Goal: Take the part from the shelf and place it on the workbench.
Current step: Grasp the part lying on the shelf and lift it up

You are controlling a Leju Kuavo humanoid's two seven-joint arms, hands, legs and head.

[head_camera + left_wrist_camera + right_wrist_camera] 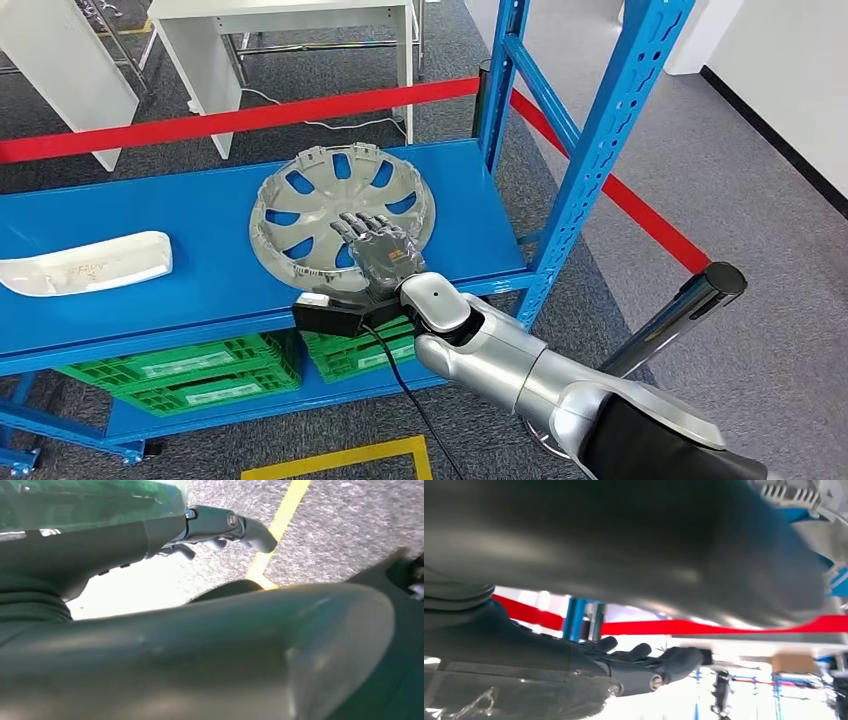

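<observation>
Blue shelf [150, 290], grey carpet [740, 200], red barrier tape [240, 117]

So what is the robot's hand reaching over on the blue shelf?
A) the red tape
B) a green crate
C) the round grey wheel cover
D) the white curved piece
C: in the head view the right hand sits over the round grey wheel cover on the blue shelf, while the white curved piece lies far off to the side.
</observation>
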